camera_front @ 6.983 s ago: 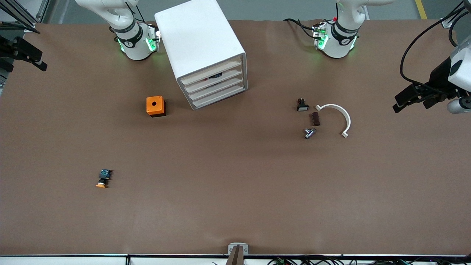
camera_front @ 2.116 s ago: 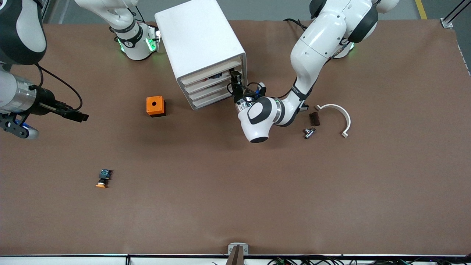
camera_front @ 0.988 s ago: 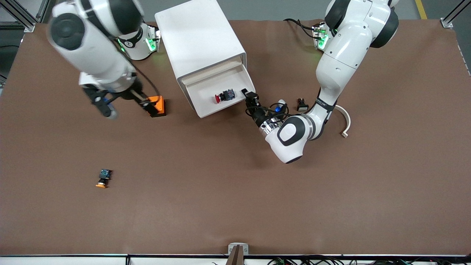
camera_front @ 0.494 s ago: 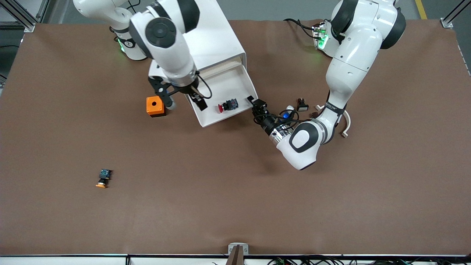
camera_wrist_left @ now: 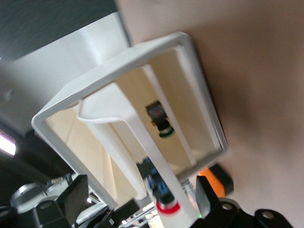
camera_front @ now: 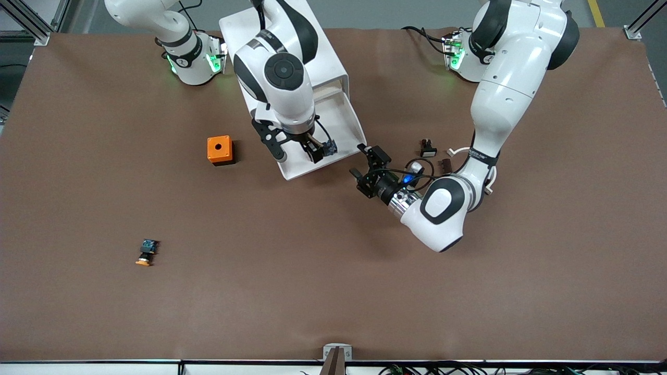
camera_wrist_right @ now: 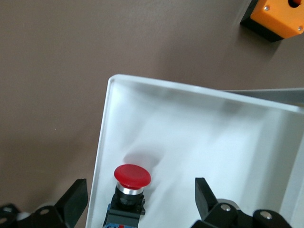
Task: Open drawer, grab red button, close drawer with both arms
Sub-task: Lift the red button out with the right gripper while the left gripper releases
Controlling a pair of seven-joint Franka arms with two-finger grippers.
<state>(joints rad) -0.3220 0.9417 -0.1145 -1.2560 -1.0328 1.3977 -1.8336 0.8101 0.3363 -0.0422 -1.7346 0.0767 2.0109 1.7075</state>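
Observation:
The top drawer of the white cabinet stands pulled out. The button lies on its side in the drawer, red cap toward the side nearest the orange box. My right gripper hangs open over the drawer, one finger on each side of the button, not touching it. In the front view only the button's bluish rear end shows beside the right gripper. My left gripper is open and holds nothing, just off the drawer's front corner. It faces the drawer front, with the red cap showing over the rim.
An orange box with a round hole stands beside the cabinet toward the right arm's end. An orange-capped button lies nearer the front camera. A black white-faced button and a dark brown part lie by the left arm's forearm.
The left gripper has let go of the drawer front, opened and drawn back from it. The right arm has swung from beside the orange box to over the button in the drawer.

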